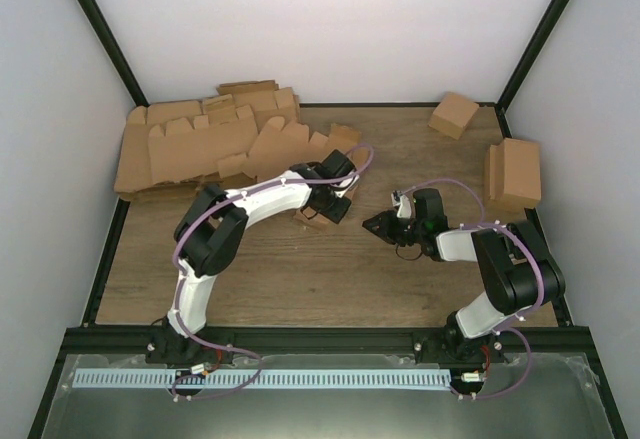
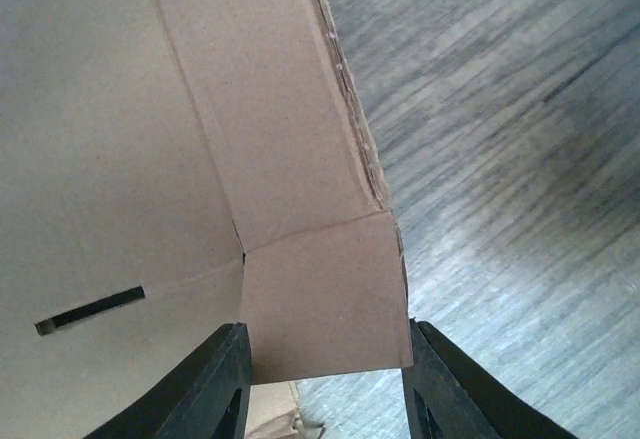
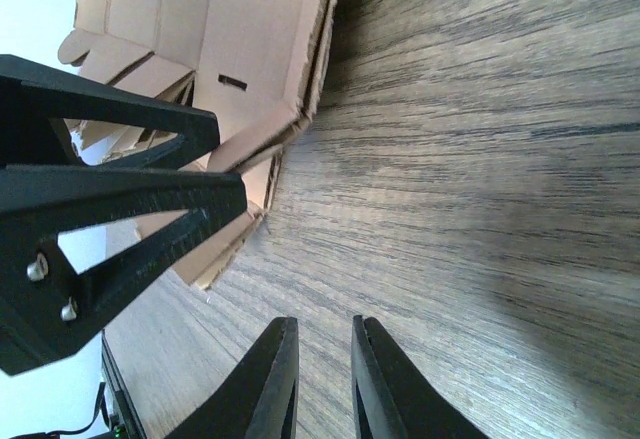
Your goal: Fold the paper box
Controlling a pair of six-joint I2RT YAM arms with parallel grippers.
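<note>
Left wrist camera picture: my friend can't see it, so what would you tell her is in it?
A brown paper box fills most of the picture, very close up. One small flap of it sits between the two black fingers of the left gripper at the bottom. The wooden table shows on the right.

A pile of flat blanks (image 1: 200,144) lies upper left on the wooden table (image 1: 300,284), a small box (image 1: 453,114) upper right, a bigger box (image 1: 513,172) below it.
</note>
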